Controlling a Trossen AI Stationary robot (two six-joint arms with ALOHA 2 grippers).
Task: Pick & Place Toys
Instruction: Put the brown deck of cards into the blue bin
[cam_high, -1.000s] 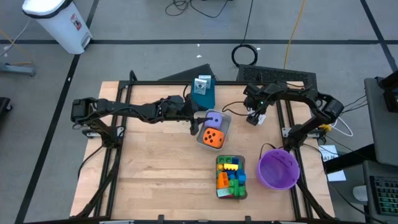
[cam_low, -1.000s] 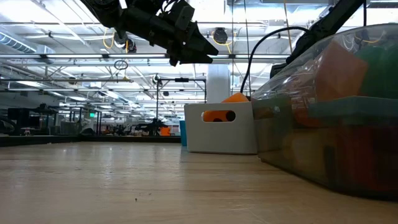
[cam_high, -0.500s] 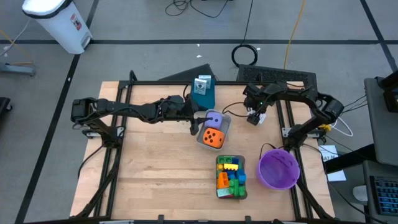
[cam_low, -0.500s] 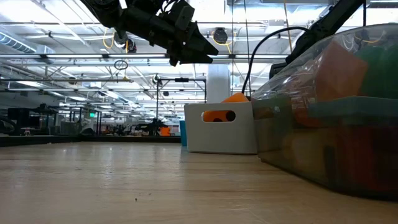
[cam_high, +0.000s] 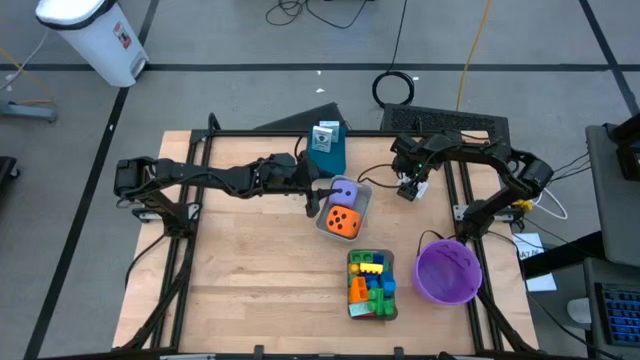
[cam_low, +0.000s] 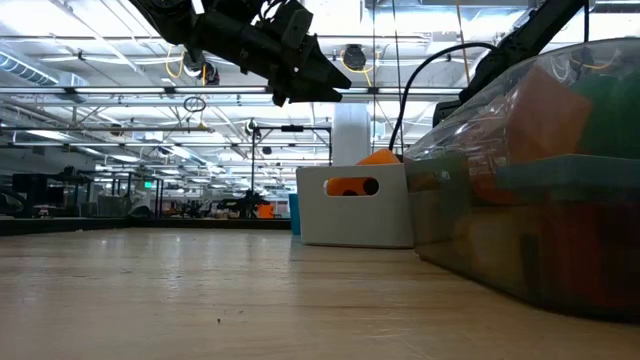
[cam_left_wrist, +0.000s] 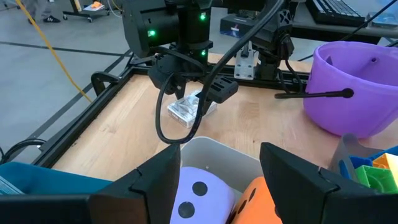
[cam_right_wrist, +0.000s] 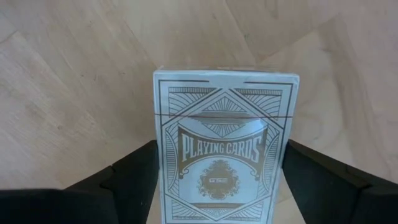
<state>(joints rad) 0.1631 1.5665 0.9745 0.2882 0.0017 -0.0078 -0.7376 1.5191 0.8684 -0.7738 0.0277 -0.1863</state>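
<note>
My right gripper (cam_right_wrist: 217, 180) straddles a playing-card pack (cam_right_wrist: 225, 146) on the counter (cam_high: 250, 270).

Nothing visibly differs from a second ago. Fingers flank the pack; contact I cannot tell. My left gripper (cam_left_wrist: 217, 177) hangs parted, holding nothing, over the grey tray (cam_left_wrist: 217, 152) with the purple die (cam_left_wrist: 199, 196) and orange die (cam_left_wrist: 264, 202), both cut off. Bricks (cam_high: 371, 283) fill the second tray (cam_high: 371, 310).
</note>
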